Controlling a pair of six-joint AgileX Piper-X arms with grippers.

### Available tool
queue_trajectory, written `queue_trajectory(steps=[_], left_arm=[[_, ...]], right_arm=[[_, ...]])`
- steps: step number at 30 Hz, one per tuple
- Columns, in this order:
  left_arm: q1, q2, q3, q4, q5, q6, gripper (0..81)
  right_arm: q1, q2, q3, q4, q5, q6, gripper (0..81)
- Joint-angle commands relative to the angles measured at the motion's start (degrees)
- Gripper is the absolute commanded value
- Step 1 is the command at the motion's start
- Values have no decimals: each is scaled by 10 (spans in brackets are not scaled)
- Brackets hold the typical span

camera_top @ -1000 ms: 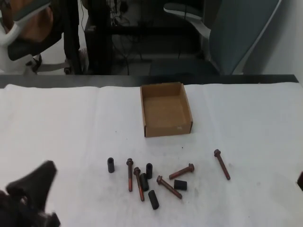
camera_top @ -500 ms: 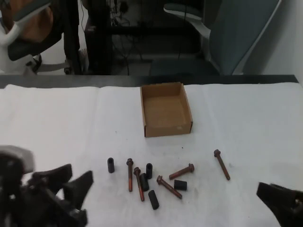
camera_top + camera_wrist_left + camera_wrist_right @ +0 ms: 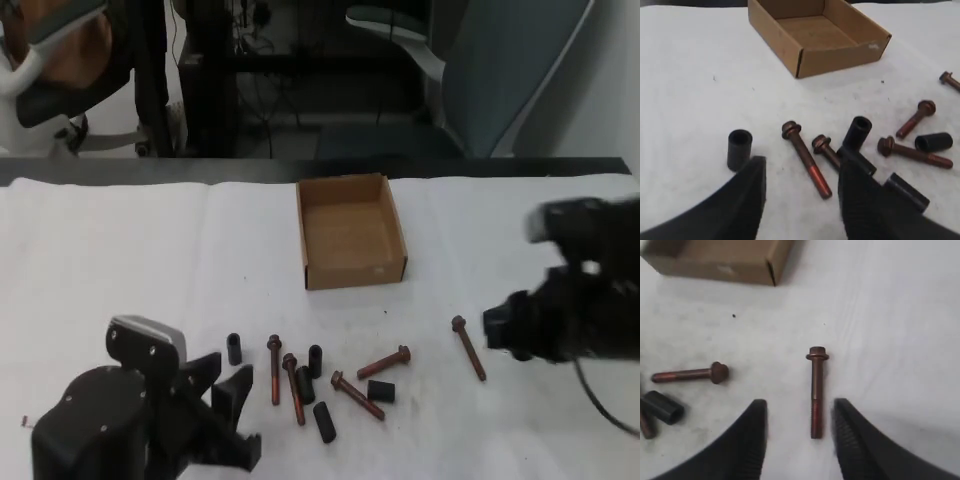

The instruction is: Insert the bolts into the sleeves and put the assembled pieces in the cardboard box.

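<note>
Several copper bolts (image 3: 384, 362) and black sleeves (image 3: 324, 421) lie scattered in front of the open cardboard box (image 3: 350, 230), which holds nothing. My left gripper (image 3: 227, 378) is open, low over the bench just short of the pile. One bolt (image 3: 807, 160) lies ahead between its fingers (image 3: 747, 200), and an upright sleeve (image 3: 739, 148) stands by one fingertip. My right gripper (image 3: 800, 405) is open above the lone bolt (image 3: 816, 390), which lies apart to the right (image 3: 468, 347). That bolt's shank end sits between the fingertips.
A white cloth (image 3: 120, 260) covers the bench, with bare room on both sides of the box. The bench's far edge (image 3: 300, 168) runs behind the box. Chairs and dark furniture stand beyond it. A box corner (image 3: 725, 260) shows in the right wrist view.
The left arm came up from the lower left corner toward the pile. The right arm entered from the lower right edge and moved up over the lone bolt.
</note>
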Motion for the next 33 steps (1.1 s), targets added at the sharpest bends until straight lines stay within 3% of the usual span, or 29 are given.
queue_trajectory(steps=[1,7,16,17,18,19,20,21,33], left_arm=[[-2,15,-20,-37,-11,-6,434],[-2,15,-31,-12,-12,-8,434],[15,15,-70,80,-38,-19,434],[19,15,-84,110,-38,-19,434],[19,15,-96,137,-37,-19,434],[19,15,-116,181,-37,-19,434],[19,16,-130,212,-33,-19,434],[19,15,-147,250,-32,-17,434],[38,111,-294,506,-51,-17,434]], right_arm=[[4,88,-100,93,12,-35,409],[4,220,-231,199,23,-80,409],[23,285,-249,218,52,-94,407],[27,288,-249,215,58,-94,388],[32,291,-250,212,69,-94,315],[35,293,-251,213,78,-94,225],[38,294,-250,213,82,-94,80],[40,294,-250,213,81,-94,1],[41,292,-252,231,73,-101,4]])
